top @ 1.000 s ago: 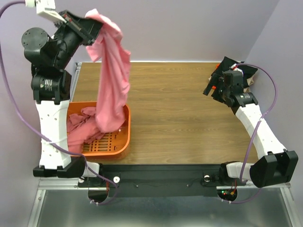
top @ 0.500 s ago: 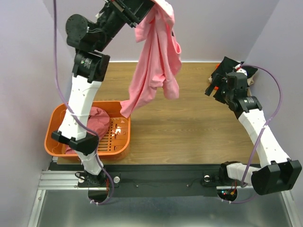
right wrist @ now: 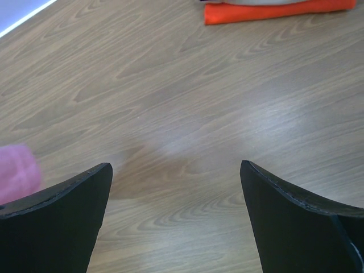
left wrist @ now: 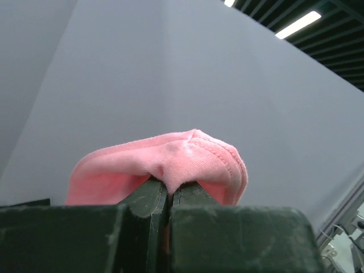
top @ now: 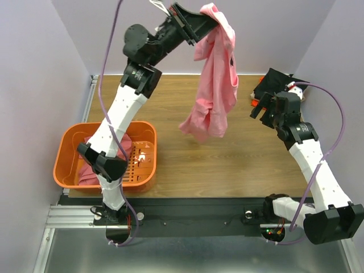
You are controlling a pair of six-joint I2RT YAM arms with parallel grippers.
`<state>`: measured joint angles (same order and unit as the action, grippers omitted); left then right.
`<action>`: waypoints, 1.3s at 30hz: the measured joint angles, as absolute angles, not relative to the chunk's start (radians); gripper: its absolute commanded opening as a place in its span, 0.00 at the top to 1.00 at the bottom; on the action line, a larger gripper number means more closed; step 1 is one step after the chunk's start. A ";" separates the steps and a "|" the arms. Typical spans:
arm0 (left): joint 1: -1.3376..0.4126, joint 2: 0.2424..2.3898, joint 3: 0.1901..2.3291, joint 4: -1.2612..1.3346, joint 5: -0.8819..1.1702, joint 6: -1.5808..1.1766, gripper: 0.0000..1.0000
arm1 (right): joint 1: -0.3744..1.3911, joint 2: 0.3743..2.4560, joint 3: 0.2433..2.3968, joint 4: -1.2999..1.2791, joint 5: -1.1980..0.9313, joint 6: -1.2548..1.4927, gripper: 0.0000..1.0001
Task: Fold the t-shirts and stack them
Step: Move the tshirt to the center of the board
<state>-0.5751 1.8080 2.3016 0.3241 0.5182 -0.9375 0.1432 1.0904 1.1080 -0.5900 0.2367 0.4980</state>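
The left claw (left wrist: pixel 170 190), held high, is clamped tight on the light pink t-shirt (top: pixel 213 85), which hangs over the worktop (top: pixel 170 108). The right claw (right wrist: pixel 175 168) gapes wide, holding nothing.

The white-shelled left arm (top: pixel 122 108) and white-shelled right arm (top: pixel 313 156) have round black joints (top: pixel 135 45), black wedge-shaped fingers (right wrist: pixel 51 227) and a thin purple cable (top: pixel 105 68) each.
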 measured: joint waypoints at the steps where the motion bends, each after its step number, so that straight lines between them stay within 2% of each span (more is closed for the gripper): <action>1: -0.576 1.816 2.280 0.329 0.519 -0.936 1.00 | 0.143 1.087 1.108 -0.590 0.245 0.498 0.00; 2: -0.576 1.822 2.252 0.324 0.519 -0.929 1.00 | 0.143 1.084 1.108 -0.590 0.254 0.498 0.00; 3: -0.576 1.835 2.228 0.313 0.516 -0.916 0.94 | 0.143 1.079 1.108 -0.590 0.262 0.498 0.00; 5: -0.576 1.869 2.185 0.247 0.486 -0.870 0.51 | 0.143 1.066 1.108 -0.591 0.281 0.498 0.00; 6: -0.576 1.891 2.164 0.197 0.459 -0.847 0.33 | 0.143 1.056 1.108 -0.591 0.289 0.497 0.00; 7: -0.576 1.921 2.148 0.130 0.424 -0.822 0.07 | 0.143 1.050 1.108 -0.591 0.295 0.496 0.00; 8: -0.576 1.946 2.140 0.085 0.394 -0.796 0.01 | 0.143 1.040 1.108 -0.591 0.300 0.494 0.00; 13: -0.577 2.143 2.093 -0.237 0.212 -0.709 0.01 | 0.143 1.008 1.092 -0.593 0.305 0.474 0.01; 17: -0.591 2.184 1.978 -0.377 0.103 -0.636 0.01 | 0.143 1.018 1.039 -0.599 0.271 0.475 0.02; 21: -0.639 2.133 1.869 -0.396 0.051 -0.565 0.01 | 0.143 1.082 0.978 -0.600 0.213 0.496 0.05; 28: -0.767 1.921 1.639 -0.393 0.030 -0.496 0.01 | 0.143 1.201 0.849 -0.604 0.085 0.551 0.14; 39: -0.819 1.880 1.487 -0.409 0.000 -0.490 0.02 | 0.144 1.245 0.733 -0.617 -0.069 0.546 0.20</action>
